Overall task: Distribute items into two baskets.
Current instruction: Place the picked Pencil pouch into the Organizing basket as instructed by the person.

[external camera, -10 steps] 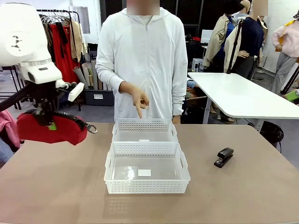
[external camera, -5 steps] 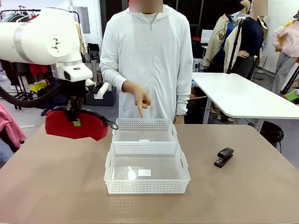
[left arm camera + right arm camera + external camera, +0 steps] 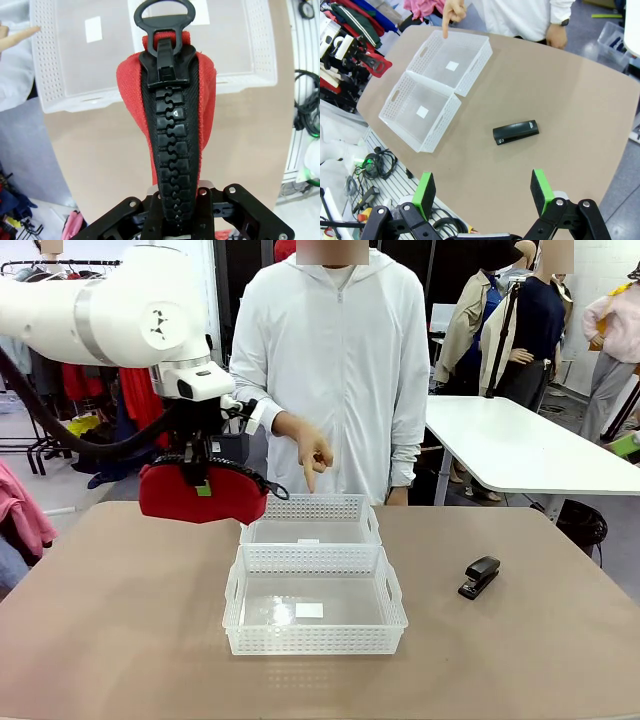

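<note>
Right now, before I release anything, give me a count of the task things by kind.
Baskets: 2, the near basket and the far basket
Red pouch: 1, in the left gripper
Black stapler: 1, on the table
Total: 4

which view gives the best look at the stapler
The right wrist view: the stapler is seen whole from above, with nothing in front of it. The front view shows it smaller, at a low angle, right of the baskets.

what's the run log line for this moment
left pincer: shut on red pouch, lifted near far basket | right pincer: open, empty | stapler: on table | person's hand: pointing at far basket
</note>
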Robot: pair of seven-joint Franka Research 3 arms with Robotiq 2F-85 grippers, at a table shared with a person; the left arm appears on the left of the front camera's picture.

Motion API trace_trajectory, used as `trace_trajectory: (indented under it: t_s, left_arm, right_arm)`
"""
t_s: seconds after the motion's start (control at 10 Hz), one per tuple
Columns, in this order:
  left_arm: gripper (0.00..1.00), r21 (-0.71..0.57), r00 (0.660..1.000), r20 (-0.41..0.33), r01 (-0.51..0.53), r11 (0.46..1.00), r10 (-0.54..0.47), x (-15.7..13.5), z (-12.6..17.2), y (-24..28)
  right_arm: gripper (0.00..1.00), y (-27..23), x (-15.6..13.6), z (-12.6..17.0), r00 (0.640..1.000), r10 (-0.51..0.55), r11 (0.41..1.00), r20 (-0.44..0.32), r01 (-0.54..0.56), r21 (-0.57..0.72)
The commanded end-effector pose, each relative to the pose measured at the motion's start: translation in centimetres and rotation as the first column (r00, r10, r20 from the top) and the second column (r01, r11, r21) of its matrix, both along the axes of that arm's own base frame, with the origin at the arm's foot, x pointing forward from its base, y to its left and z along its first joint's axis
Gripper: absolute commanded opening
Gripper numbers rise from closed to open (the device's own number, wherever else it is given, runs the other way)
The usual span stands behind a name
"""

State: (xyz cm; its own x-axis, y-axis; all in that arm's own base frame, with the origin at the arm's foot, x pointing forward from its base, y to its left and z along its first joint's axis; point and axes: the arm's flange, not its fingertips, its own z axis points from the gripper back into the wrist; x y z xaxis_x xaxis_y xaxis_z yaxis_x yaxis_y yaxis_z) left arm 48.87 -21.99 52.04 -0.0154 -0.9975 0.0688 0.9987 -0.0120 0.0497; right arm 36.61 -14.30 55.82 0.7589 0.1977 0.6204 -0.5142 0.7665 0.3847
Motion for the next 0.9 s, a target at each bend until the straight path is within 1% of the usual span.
trace_trajectory:
  t_s: [0.0,0.1,0.3,0.4,0.8]
  left_arm:
    - [0.0,-0.028,1.0,0.007,-0.03,0.999,0.03,1.1,0.3,-1.3]
    - [0.0,-0.025,0.999,0.014,-0.037,0.999,0.037,1.4,0.1,-2.1]
    - [0.0,-0.06,0.996,0.033,-0.085,0.995,0.087,2.0,-0.2,-4.0]
    - [0.0,-0.073,0.996,0.025,-0.089,0.993,0.091,2.3,-0.5,-4.7]
    - [0.0,-0.085,0.994,0.055,-0.086,0.993,0.09,4.1,-1.6,-7.6]
  right_arm:
    - [1.0,0.1,0.0,0.1,1.0,0.005,1.0,0.005,-0.005,0.003]
    - [1.0,0.1,0.0,0.1,1.0,0.005,1.0,0.005,-0.005,0.003]
    - [1.0,0.1,0.0,0.1,1.0,0.005,1.0,0.005,-0.005,0.003]
    - [1.0,0.1,0.0,0.1,1.0,0.005,1.0,0.005,-0.005,0.003]
    - [1.0,0.1,0.0,0.1,1.0,0.005,1.0,0.005,-0.005,0.003]
